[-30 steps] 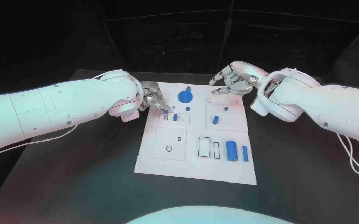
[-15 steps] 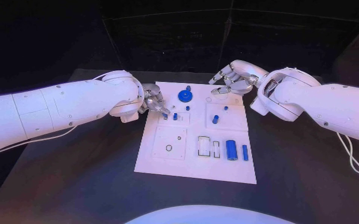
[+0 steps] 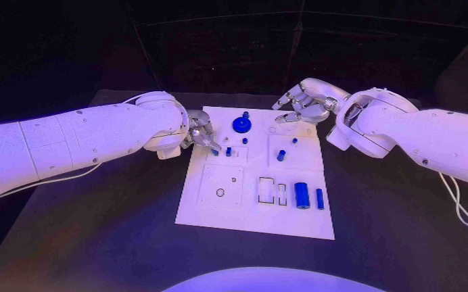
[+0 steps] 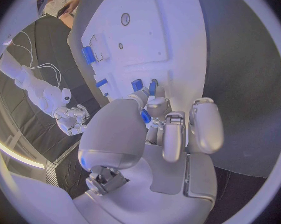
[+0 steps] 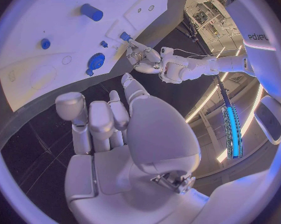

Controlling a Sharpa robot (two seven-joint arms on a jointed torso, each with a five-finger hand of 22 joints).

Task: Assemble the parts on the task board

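The task board point(image 3: 255, 197), a white plate, lies at the middle of the black desk point(image 3: 97, 238), its long side running from the near edge toward the far edge. The left hand point(image 3: 200, 132) works at the board's far left corner, its fingertips closed on a small blue part point(image 4: 145, 116) held at its slot beside a blue peg point(image 3: 228, 151) already standing in the board. The right hand point(image 3: 304, 106) hovers over the board's far right corner, fingers loosely curled, holding nothing. A blue round part point(image 3: 241, 126) sits near the far edge between the hands; a blue cylinder point(image 3: 301, 195) and a blue bar point(image 3: 319, 199) lie toward the near right corner, beside empty rectangular slots point(image 3: 266, 190). Judged risks: the pinched part is small and largely hidden by the fingers, so a tilted approach could jam it at its socket or let it slip; the fingers could also knock the adjacent peg.
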